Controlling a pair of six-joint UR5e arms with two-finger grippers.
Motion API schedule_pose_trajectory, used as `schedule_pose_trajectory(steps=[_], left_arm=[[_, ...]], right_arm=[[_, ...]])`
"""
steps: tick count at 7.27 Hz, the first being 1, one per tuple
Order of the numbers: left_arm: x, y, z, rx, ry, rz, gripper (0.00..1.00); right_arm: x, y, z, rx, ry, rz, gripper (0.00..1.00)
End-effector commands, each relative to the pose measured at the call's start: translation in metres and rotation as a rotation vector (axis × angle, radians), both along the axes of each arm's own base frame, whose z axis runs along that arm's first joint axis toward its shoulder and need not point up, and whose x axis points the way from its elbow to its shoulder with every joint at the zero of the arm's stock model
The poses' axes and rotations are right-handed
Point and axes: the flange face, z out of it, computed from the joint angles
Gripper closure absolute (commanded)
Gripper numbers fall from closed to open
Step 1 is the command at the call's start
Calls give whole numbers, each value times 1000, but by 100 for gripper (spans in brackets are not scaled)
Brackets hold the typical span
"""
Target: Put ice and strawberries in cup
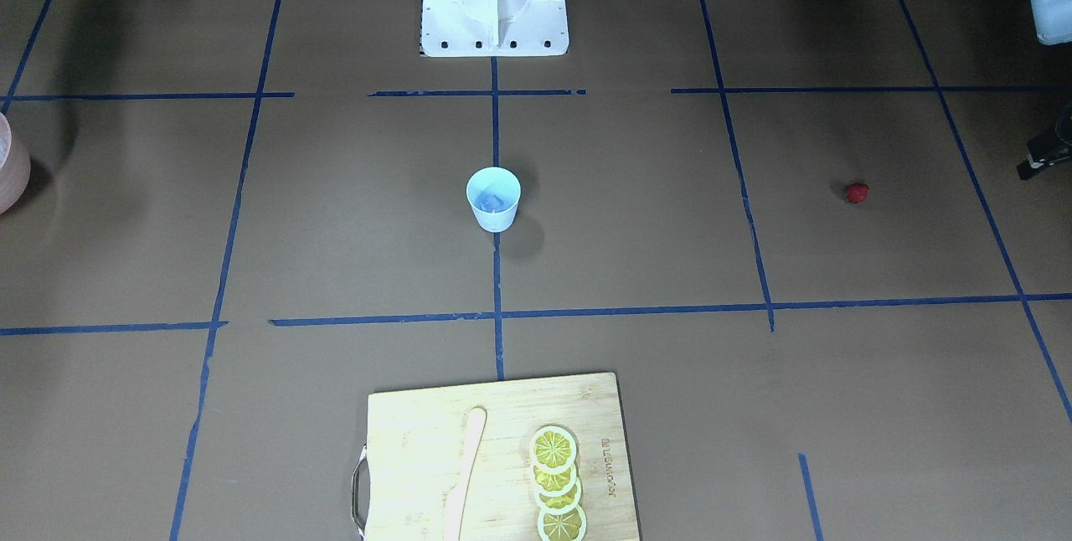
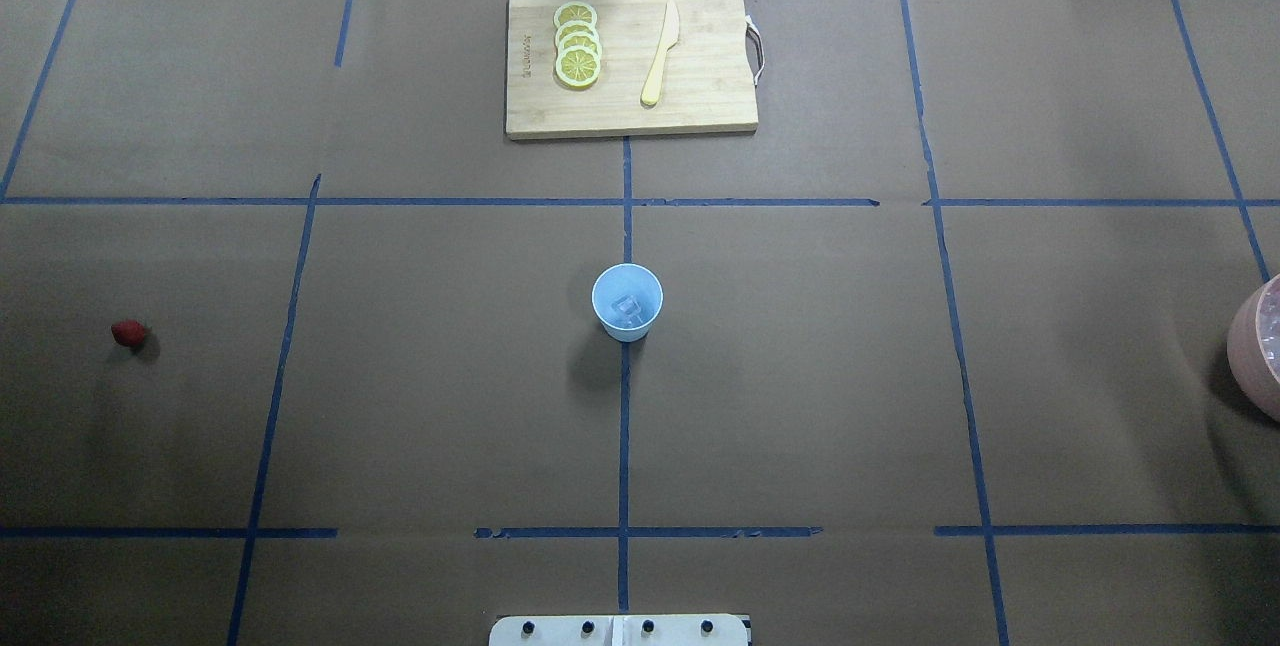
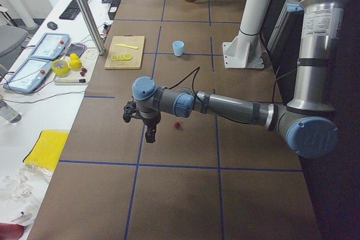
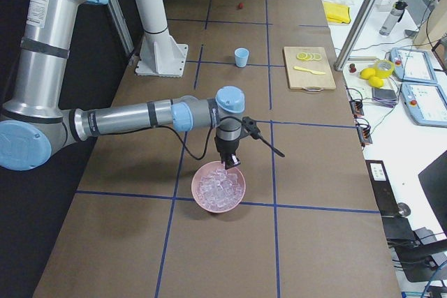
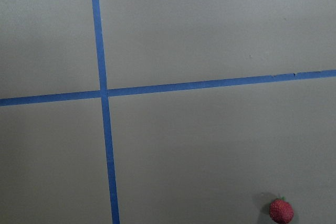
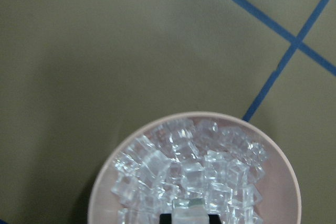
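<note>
1. Over at the robot's right end of the worktop [image 2: 800, 406], the right hand [image 4: 229, 164] points straight down into the pink bowl [image 4: 219, 190]. That is where the heap of ice [image 6: 184, 171] sits, the stock it draws from.
2. On its wrist view, one cube shows big and close between two dark fingertips at the bottom edge. I read that as the hand clenched on a single piece of ice, tips above the heap.
3. Centre stage, the cup [image 2: 627, 301] stands upright on the middle tape line, reachable by either arm. There's ice lying in its bottom already, so the ice half looks under way.
4. Now the strawberry [image 2: 129, 333]: alone on the bare paper at the robot's left end, well apart from the cup, not yet picked.
5. Near that berry hangs the left hand [image 3: 149, 134], above the worktop and off to one side rather than over it. The berry sits in the corner of its wrist view. Released or clenched? Released.
6. At the far edge, the cutting board [image 2: 630, 61] carries lemon slices [image 2: 578, 44] and a wooden knife [image 2: 662, 54], out of the way.
</note>
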Motion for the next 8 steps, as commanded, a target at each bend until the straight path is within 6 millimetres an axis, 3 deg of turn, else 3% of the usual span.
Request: schedule_pose_trajectory(steps=[1, 2, 3, 4, 6, 8], left_arm=[[-1, 3, 2, -4, 0, 0, 0], [-1, 3, 3, -7, 0, 0, 0], [-1, 3, 4, -5, -2, 0, 0], [0, 3, 4, -6, 0, 2, 0], [-1, 3, 7, -9, -3, 3, 0], [-1, 3, 9, -13, -3, 4, 0]], right_arm=[[-19, -53, -107, -9, -73, 34, 100], [-46, -72, -147, -41, -113, 68, 100], [-89, -84, -185, -62, -137, 86, 100], [-154, -91, -235, -115, -166, 110, 100], [-271, -81, -307, -210, -163, 168, 100], [-373, -59, -374, -250, -139, 248, 100]])
